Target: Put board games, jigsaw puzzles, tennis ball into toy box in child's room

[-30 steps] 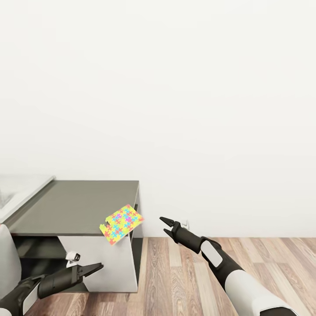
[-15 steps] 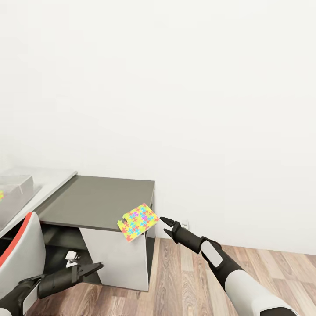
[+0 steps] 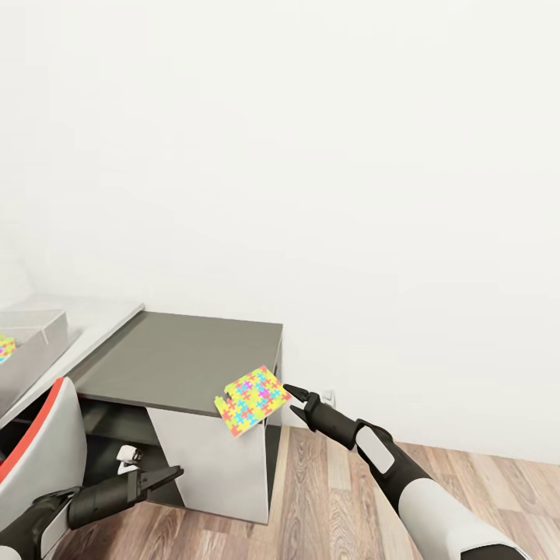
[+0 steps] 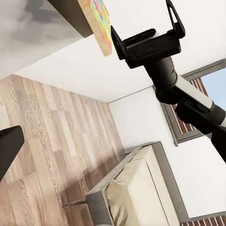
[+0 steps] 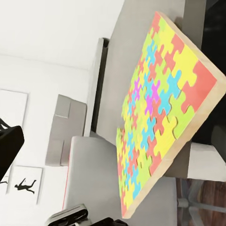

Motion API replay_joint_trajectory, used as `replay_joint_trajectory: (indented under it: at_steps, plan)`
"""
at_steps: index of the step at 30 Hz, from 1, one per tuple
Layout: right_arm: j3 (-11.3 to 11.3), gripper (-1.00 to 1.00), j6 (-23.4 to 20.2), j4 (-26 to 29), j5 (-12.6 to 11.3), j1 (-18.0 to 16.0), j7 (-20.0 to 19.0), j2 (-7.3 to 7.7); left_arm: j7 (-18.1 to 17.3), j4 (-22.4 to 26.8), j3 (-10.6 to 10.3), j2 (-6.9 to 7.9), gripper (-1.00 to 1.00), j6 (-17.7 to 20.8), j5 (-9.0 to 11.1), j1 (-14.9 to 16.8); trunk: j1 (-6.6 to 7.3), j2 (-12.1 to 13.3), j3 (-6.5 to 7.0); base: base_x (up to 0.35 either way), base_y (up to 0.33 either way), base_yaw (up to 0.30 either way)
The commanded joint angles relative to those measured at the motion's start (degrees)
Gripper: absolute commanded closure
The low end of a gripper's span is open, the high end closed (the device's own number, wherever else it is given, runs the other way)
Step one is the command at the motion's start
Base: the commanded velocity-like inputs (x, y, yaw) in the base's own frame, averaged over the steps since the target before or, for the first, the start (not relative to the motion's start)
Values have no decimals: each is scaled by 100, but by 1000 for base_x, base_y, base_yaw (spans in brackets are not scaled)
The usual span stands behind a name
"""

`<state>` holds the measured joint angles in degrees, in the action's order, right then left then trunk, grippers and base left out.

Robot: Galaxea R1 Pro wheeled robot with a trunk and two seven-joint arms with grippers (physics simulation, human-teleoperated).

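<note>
One jigsaw puzzle lies flat on the front right corner of the table's dark grey cabinet top, partly overhanging the edge. My right gripper is open, its fingertips level with the puzzle's right edge and just beside it. The right wrist view has the puzzle close up, between the fingers' line. The toy box stands on the pale desk top at far left, with a second puzzle's corner inside. My left gripper hangs low in front of the cabinet, open and holding nothing. The left wrist view looks up at the right gripper.
A white chair with a red rim stands at lower left against the desk. The cabinet's light grey door panel faces me. Wood-plank floor spreads to the right. The left wrist view takes in the bed and a window.
The whole view has shifted: table and puzzle have slid right toward my right gripper, and the toy box and chair have come into view. Both arms keep their pose.
</note>
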<state>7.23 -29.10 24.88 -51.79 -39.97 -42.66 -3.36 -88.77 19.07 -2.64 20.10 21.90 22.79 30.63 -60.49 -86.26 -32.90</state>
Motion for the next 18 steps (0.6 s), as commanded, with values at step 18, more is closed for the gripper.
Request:
replay_joint_trajectory:
  at_steps: [18]
  plan:
    - [12, -100, -43, -9, -55, -3, 19, 11, -8, 2, -22, 3, -100, 42, 11, 3, -22, -43, -24, 1, 0, 0]
